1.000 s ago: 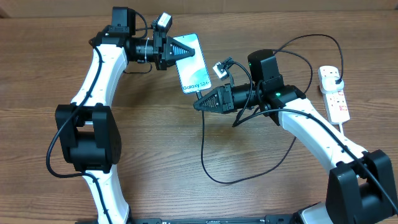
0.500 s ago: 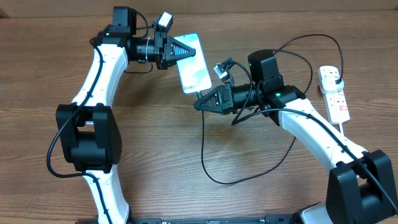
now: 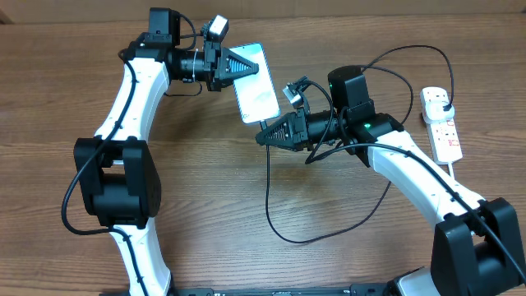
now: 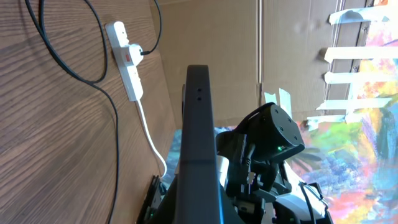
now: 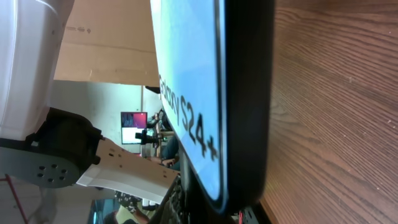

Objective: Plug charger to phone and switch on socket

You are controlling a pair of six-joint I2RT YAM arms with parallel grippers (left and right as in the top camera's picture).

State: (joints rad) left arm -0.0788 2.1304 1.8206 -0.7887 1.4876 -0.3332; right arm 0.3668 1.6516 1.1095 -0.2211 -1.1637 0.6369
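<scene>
My left gripper (image 3: 237, 66) is shut on the phone (image 3: 256, 82) at its left long edge and holds it above the table, tilted partly on edge. In the left wrist view the phone (image 4: 198, 124) shows as a dark edge. In the right wrist view its blue screen (image 5: 186, 74) shows "Galaxy S24+". My right gripper (image 3: 262, 136) is shut on the charger's connector end right at the phone's lower short edge; the tip itself is hidden. The charger cable (image 3: 269, 197) loops across the table to its plug (image 3: 445, 102) in the white socket (image 3: 442, 127) at the far right.
The socket's thick white cord (image 3: 460, 177) runs down along the right arm. The socket (image 4: 127, 59) and the black cable (image 4: 116, 143) also show in the left wrist view. Brown cardboard (image 3: 370, 6) lines the table's back edge.
The phone's lettering no longer shows from above. My right gripper is still at the phone's lower end.
</scene>
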